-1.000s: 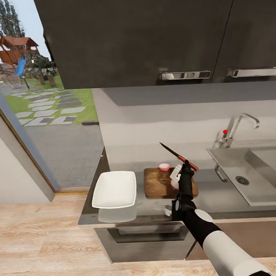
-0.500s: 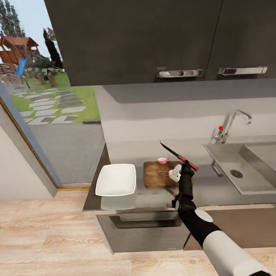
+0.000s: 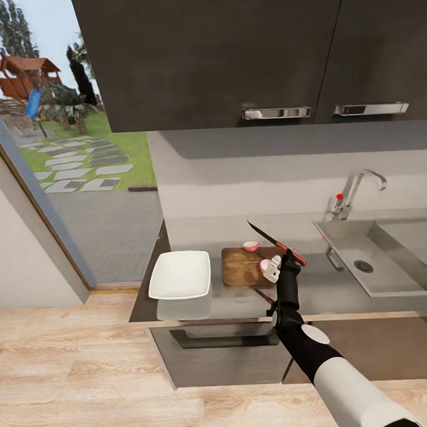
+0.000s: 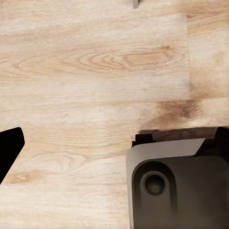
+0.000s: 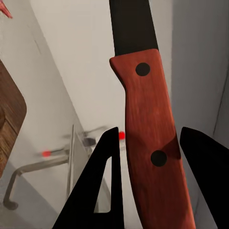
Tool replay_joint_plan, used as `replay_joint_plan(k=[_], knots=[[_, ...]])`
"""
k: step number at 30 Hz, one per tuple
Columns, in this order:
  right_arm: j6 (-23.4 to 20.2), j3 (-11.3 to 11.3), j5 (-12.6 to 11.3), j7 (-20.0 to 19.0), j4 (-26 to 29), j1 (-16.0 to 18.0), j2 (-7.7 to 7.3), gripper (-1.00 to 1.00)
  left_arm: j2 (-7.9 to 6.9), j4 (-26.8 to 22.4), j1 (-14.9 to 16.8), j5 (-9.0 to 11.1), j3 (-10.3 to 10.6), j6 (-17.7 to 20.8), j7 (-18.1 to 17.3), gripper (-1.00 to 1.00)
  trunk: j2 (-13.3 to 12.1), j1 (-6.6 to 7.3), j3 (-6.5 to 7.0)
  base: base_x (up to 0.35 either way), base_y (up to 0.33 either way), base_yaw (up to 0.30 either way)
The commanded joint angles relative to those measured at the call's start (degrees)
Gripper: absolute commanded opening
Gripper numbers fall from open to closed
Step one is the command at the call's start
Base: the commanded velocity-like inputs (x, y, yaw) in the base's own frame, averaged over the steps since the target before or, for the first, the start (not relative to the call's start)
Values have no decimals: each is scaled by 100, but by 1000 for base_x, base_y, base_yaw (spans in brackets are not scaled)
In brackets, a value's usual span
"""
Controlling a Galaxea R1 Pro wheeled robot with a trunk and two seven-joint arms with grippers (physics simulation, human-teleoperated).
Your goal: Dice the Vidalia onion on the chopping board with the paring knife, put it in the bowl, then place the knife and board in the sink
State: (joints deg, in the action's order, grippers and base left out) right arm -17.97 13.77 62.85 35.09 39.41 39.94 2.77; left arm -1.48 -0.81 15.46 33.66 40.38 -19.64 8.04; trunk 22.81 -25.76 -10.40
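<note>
My right gripper (image 3: 290, 255) is shut on the paring knife (image 3: 272, 237), holding it above the right end of the chopping board (image 3: 241, 269). The dark blade points up and left. In the right wrist view the red handle (image 5: 151, 143) sits between the two black fingers (image 5: 104, 186). Two pinkish onion pieces lie on the board, one at its far edge (image 3: 251, 245) and one by my gripper (image 3: 268, 267). The white bowl (image 3: 179, 275) stands on the countertop (image 3: 316, 293) left of the board. The sink (image 3: 390, 274) is at the right.
A chrome tap (image 3: 356, 190) with a red knob stands behind the sink. Dark wall cabinets (image 3: 231, 57) hang overhead. A glass door at the left shows a garden. The left wrist view looks down on wooden floor (image 4: 95, 71) and the robot's dark base (image 4: 179, 186).
The whole view has pulled back, so the countertop looks smaller and farther. My right gripper still holds the knife, now nearer the board's right end.
</note>
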Motion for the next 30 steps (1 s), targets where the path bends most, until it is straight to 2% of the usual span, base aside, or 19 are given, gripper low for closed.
replay_joint_plan(k=[1,18,24,30], knots=[[-50,4,44,8,-8,5,-2,-100,-2,-7,1,19,49,-5,31,100,11,-3,-11,0,0,0],[-14,-89,34,14,-380,5,-4,-100,-2,-7,1,22,49,-5,31,100,11,-3,-11,0,0,0],[218,-322,34,23,-394,5,0,-100,-2,-7,1,24,49,-5,31,100,11,-3,-11,-57,0,0],[254,-398,34,22,-398,4,1,-100,-2,-7,1,21,49,-5,31,100,11,-3,-11,-149,0,0]])
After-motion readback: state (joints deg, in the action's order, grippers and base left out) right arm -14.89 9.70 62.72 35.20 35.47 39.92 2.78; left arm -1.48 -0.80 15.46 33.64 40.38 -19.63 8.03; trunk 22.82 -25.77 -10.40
